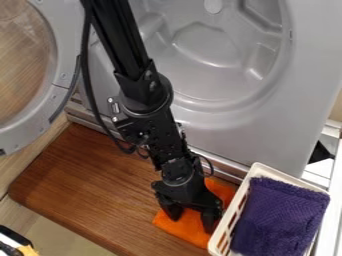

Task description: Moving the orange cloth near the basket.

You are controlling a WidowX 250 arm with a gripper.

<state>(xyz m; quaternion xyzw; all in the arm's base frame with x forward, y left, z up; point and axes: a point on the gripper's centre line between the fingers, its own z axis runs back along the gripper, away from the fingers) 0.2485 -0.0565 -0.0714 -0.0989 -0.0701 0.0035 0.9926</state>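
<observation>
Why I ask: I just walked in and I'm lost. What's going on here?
A black robot arm is working at an orange cloth on a wooden board. Its gripper is down at the cloth, fingers apart. The cloth lies close beside a white basket, which holds a purple towel.

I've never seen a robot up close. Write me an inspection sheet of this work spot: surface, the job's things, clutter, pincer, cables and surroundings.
Surface: brown wooden board under the arm.
Job's things: orange cloth lying on the board, beside the white basket.
In the basket: a folded purple cloth.
Clutter: a black and yellow object at the lower left corner; what it is, I cannot tell.
Pincer: down at the orange cloth, fingers apart.
Cables: black cable running along the arm, bowing out to its side.
Surroundings: grey machine with a round opening, its round door swung open at the left.
</observation>
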